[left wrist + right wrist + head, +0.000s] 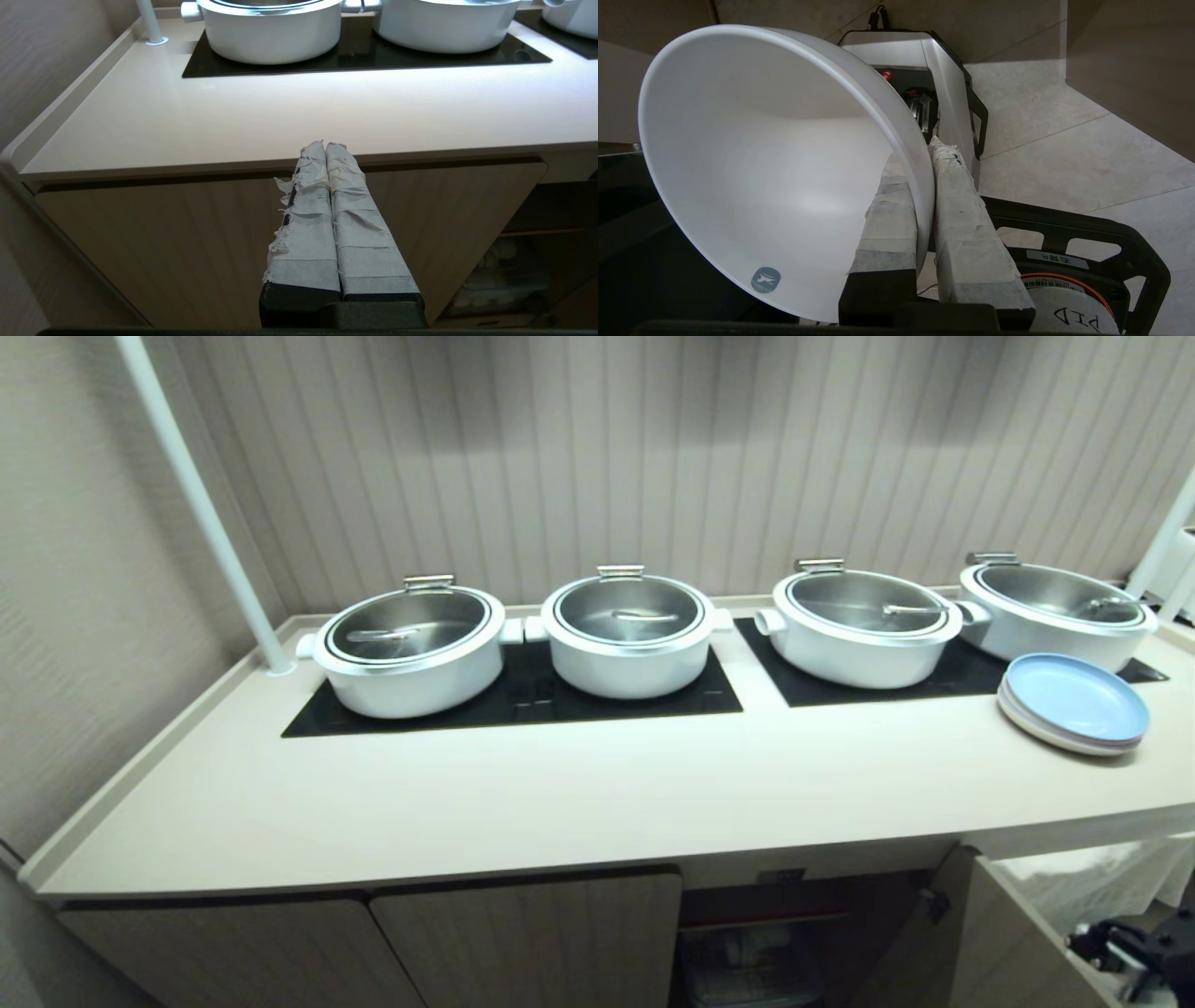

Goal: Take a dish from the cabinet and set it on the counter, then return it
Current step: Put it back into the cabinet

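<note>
We see the right gripper (920, 186) pinching the rim of the white bowl (775, 168) low beside the open cabinet (775, 933) at 5 o'clock, the counter (560, 793) bare of it; setting down and returning remain; left gripper (325, 149) idle, closed.

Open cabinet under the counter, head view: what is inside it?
Inside the cabinet, below a red-edged shelf, sits a clear bin of pale items, too dim to identify. The counter hides the upper part. The dish is outside, clamped in the right gripper.
</note>
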